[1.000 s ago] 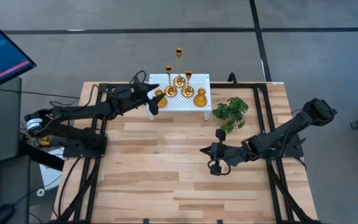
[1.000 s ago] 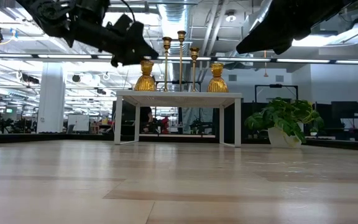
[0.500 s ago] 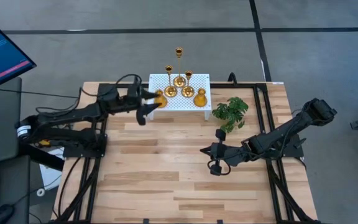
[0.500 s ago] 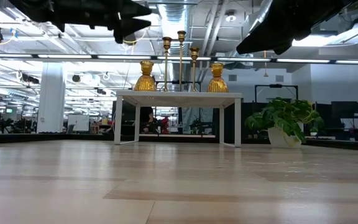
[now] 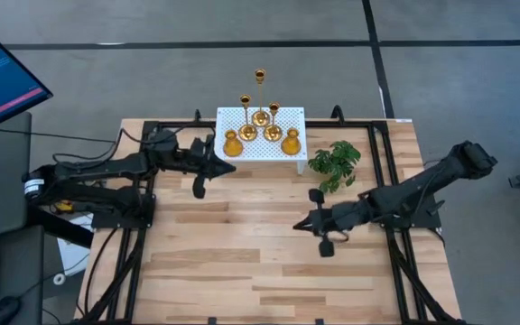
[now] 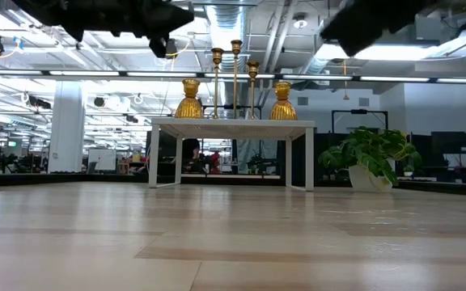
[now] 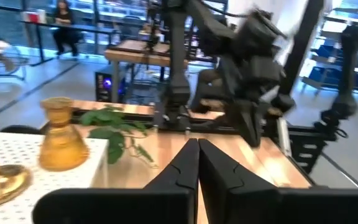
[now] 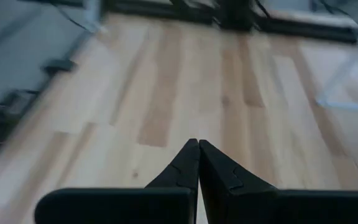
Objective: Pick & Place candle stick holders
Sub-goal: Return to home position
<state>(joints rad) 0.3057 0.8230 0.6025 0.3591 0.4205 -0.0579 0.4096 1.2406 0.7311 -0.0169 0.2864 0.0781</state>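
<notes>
Wooden counter (image 5: 242, 262) has the white stand (image 5: 262, 152) at its far edge, and all five gold candle holders (image 5: 260, 117) are standing on top of it, so the placing looks done to me. Left tool (image 7: 195, 149) hangs just beside the stand's near-left corner and right tool (image 8: 195, 149) hangs over mid-counter near the plant (image 5: 334, 162), both pinched closed on nothing. I'd call this the go-home step. The next move just needs both arms to pull away without clipping the stand.
</notes>
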